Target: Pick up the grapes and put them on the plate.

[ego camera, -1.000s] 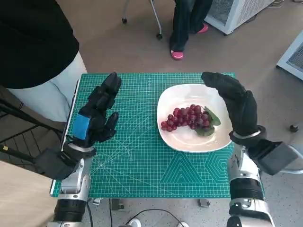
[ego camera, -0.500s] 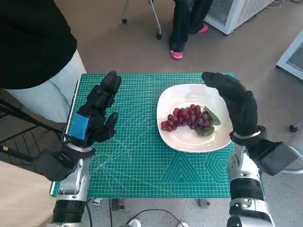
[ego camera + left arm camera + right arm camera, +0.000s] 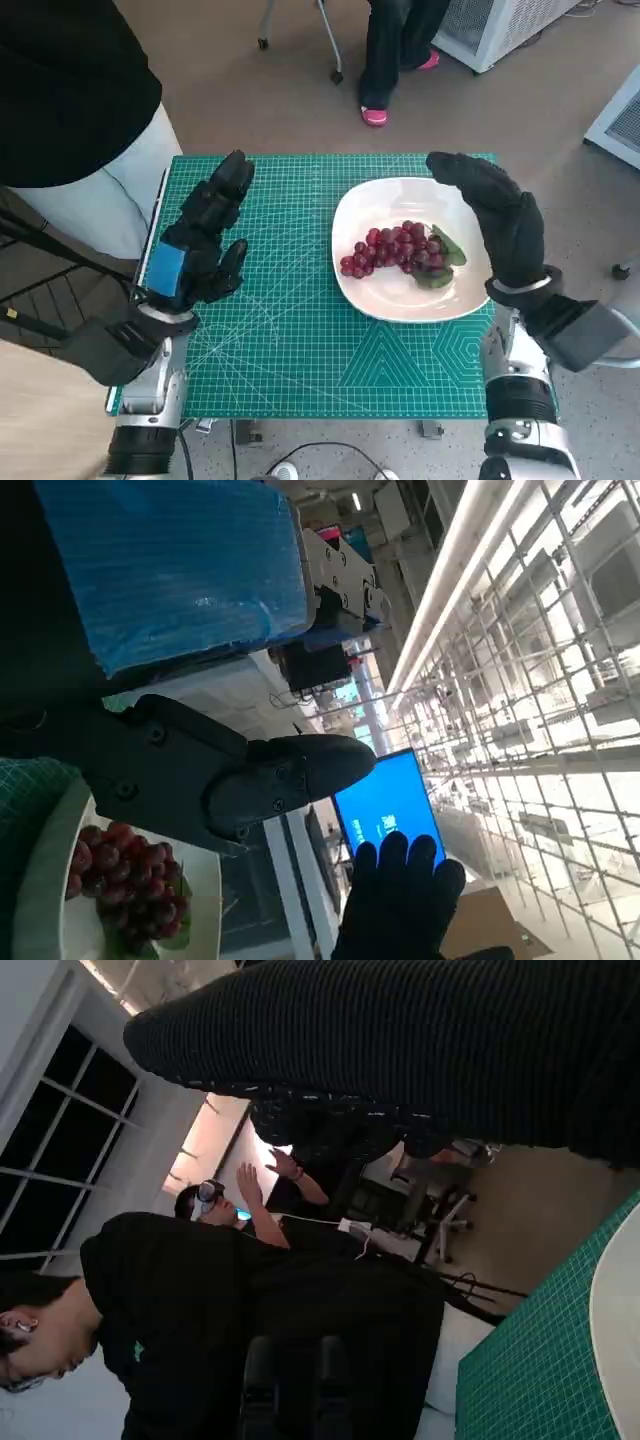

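No readable brand, label or writing showed anywhere; the only markings were unreadable white writing on a blue screen, a small green logo on a person's black top, and the pale grid and angle lines printed on the green cutting mat [image 3: 290, 330] covering the table.

Taking the white plate [image 3: 370, 290] as the landmark, a person in a black top and pale trousers [image 3: 75, 130] stood farthest to its left, at the mat's far-left corner. Nearer, but well apart from the plate and to its left, the left hand [image 3: 200, 245] hovered above the mat, its blue-taped back facing up, its fingers apart and extended, grasping nothing. In the left wrist view the same hand [image 3: 190, 730] filled the upper part of the picture, with its black fingers [image 3: 290, 770] over the plate's rim [image 3: 40, 880].

The plate was the one container in sight, and it held one bunch of red grapes [image 3: 395, 250] with green leaves [image 3: 445, 255] on the bunch's right side; the bunch lay near the plate's middle. The left wrist view showed the grapes [image 3: 125, 870] resting inside the rim.

At the plate's right edge the right hand [image 3: 495, 220] in its black knitted glove stood over the rim, fingers stretched out towards the far side, released and touching neither grapes nor plate as far as could be seen. Beyond the plate, on the floor, a second person's dark legs and pink shoes [image 3: 375, 115] stood beside a chair leg with casters [image 3: 335, 72].
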You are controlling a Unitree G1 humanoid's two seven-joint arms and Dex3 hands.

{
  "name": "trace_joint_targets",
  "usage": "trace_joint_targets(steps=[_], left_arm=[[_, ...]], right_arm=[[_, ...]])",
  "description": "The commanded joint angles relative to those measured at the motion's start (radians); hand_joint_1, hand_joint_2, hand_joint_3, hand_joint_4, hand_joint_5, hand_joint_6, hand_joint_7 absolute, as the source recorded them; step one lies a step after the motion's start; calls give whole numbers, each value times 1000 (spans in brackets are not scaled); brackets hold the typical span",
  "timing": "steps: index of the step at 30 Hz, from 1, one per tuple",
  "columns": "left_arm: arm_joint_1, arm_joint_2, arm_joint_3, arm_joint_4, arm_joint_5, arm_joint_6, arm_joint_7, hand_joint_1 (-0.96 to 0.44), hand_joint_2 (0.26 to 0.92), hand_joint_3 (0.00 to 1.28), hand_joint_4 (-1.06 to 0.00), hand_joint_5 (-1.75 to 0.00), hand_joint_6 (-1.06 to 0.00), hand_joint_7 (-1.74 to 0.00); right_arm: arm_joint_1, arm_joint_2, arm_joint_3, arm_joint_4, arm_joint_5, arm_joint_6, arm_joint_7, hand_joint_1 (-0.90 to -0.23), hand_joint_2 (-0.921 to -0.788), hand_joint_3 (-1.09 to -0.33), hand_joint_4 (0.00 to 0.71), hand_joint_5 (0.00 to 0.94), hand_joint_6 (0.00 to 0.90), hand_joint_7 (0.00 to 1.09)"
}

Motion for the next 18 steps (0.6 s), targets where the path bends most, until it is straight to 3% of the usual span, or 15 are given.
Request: trace_joint_targets(steps=[1, 18], left_arm=[[12, 6, 7, -22, -19, 7, -10, -586, 921, 583, -168, 0, -285, -5], [15, -15, 23, -19, -57, -10, -15, -346, 921, 321, -209, -14, -306, -17]], right_arm=[[5, -2, 2, 2, -5, 6, -2, -491, -921, -516, 344, 0, 335, 1], [8, 3, 3, -1, -5, 5, -5, -487, -921, -516, 344, 0, 335, 1]])
